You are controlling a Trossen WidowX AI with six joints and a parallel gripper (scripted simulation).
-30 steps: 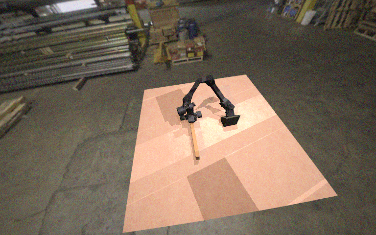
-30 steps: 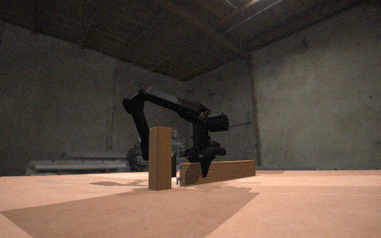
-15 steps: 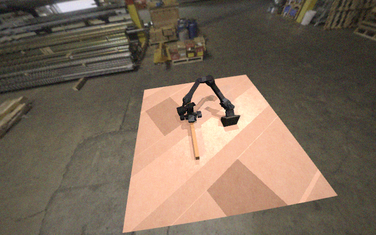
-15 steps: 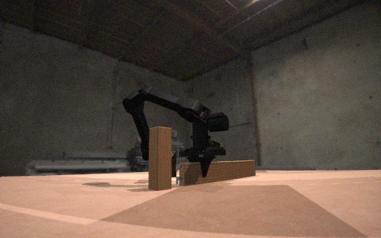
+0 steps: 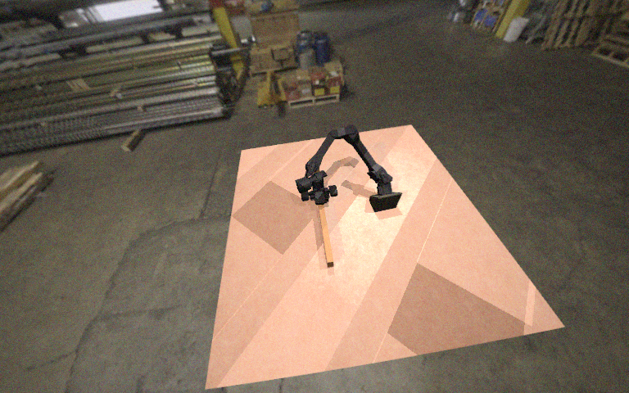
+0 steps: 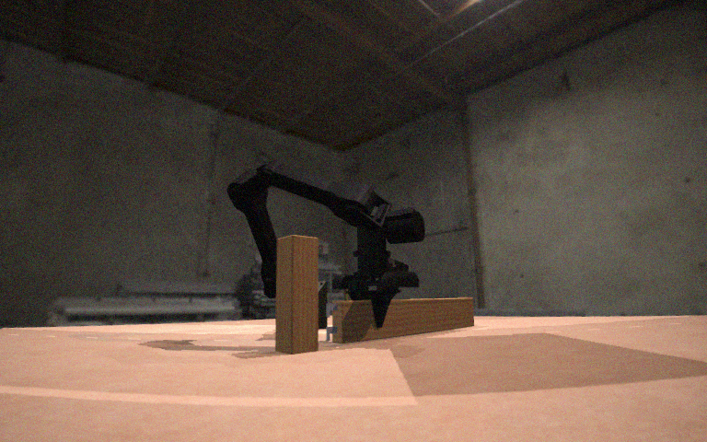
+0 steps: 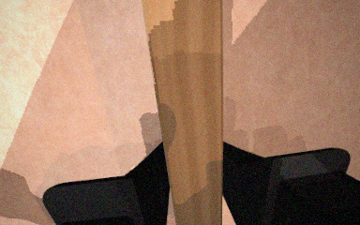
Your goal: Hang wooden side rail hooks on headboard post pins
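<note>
The wooden side rail [image 5: 326, 236] [image 6: 433, 315] [image 7: 192, 94] stands on its narrow edge. My gripper [image 5: 319, 199] [image 6: 380, 312] [image 7: 186, 141] is shut on it near the hooked end, one finger on each side. The headboard post [image 6: 296, 296] stands upright left of the rail in the exterior view; in the top view the arm and gripper hide nearly all of it. The steel hooks [image 6: 331, 330] point at the post, with a small gap between. The slot and pins are hidden. The rail's far end is low at the table; whether the hooked end touches the table I cannot tell.
The arm's base [image 5: 386, 201] stands on the table [image 5: 463, 241] to the right of the rail in the top view. The forearm arches above the table from the base to the gripper. Patches of light and shadow cross the table top.
</note>
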